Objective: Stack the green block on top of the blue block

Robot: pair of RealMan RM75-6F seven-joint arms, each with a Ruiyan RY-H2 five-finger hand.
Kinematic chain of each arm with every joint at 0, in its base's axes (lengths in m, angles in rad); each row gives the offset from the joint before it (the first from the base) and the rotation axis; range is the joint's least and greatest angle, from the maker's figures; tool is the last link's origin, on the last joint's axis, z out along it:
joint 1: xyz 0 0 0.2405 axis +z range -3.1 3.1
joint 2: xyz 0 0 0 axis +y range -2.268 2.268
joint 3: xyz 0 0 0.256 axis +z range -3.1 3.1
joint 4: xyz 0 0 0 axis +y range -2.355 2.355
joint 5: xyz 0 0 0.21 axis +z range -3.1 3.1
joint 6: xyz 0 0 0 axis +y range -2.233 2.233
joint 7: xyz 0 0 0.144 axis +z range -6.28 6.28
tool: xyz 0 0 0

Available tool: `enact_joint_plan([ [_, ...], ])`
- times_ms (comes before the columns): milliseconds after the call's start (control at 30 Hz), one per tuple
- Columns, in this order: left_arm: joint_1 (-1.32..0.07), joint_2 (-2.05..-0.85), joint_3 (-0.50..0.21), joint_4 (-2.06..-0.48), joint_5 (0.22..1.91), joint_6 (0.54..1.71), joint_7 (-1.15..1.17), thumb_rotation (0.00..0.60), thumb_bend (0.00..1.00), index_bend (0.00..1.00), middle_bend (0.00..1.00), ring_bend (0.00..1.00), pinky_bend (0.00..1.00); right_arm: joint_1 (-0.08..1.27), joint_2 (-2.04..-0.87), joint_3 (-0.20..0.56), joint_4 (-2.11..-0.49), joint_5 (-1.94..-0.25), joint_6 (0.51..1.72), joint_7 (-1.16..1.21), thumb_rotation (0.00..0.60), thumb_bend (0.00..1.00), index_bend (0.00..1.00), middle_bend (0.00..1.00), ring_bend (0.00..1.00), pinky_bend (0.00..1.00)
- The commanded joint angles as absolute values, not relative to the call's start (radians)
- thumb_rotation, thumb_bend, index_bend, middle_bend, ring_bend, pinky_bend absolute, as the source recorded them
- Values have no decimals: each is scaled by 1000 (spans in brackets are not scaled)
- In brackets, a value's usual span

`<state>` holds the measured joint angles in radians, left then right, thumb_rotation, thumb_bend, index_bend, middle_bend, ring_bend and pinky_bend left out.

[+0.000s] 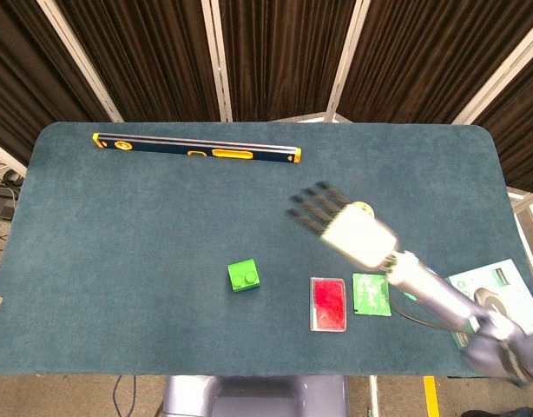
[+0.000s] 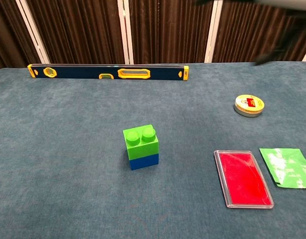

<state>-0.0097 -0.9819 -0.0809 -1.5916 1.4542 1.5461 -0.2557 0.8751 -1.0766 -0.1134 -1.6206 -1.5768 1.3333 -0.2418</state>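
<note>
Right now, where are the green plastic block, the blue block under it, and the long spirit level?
green plastic block (image 2: 141,142), chest view, on its front face.
blue block (image 2: 144,161), chest view, on its visible front side.
long spirit level (image 2: 108,72), chest view, mid-length on its dark body.
</note>
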Motion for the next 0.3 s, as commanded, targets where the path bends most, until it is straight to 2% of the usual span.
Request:
enact_joint_plan([
  [33,-2,-986,-77,-1584,1476,1565,-264,600,0,0,0,0,0,632,-1027,-127,-1745,-1407,1515,-280,600,0,0,0,0,0],
  [300,2,-987,-61,-1606,1532,1597,-255,600,0,0,0,0,0,452,-1069,-121,-1715,-1354,1616,-239,600,0,0,0,0,0],
])
